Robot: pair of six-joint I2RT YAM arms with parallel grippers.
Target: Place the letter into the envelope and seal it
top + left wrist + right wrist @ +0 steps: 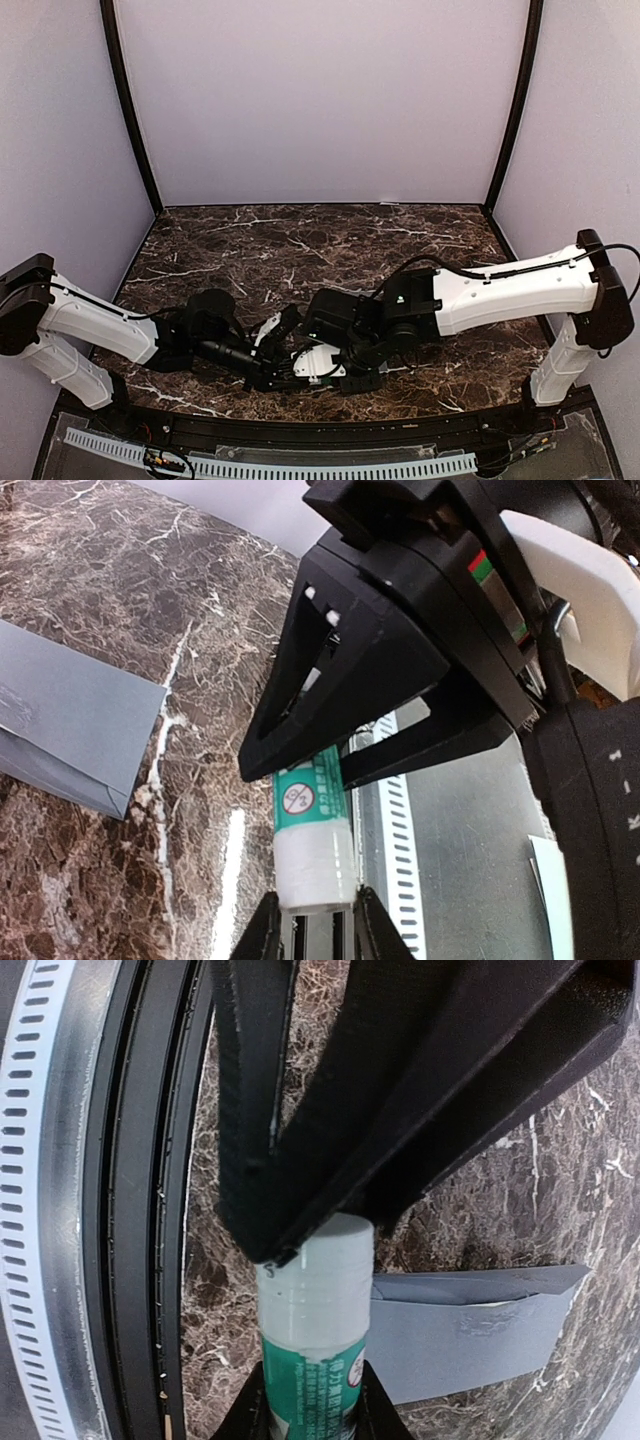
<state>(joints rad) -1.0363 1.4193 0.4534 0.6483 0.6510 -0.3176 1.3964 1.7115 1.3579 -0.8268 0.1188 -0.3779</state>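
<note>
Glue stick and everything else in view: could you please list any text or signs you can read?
On the glue stick: a crossed-circle sign on its green label; the white characters beside it are too blurred to read.
On the envelope: no text.
Elsewhere: nothing legible.

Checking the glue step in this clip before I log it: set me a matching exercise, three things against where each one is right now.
Things:
1. white plastic end of the glue stick
2. green-labelled body of the glue stick
3. flat blue-grey paper envelope

Places:
A. lying on the dark marble table, touched by neither gripper
B. between the fingers of the left gripper
C. between the fingers of the right gripper

Pairs: 1-B, 2-C, 3-A.
</note>
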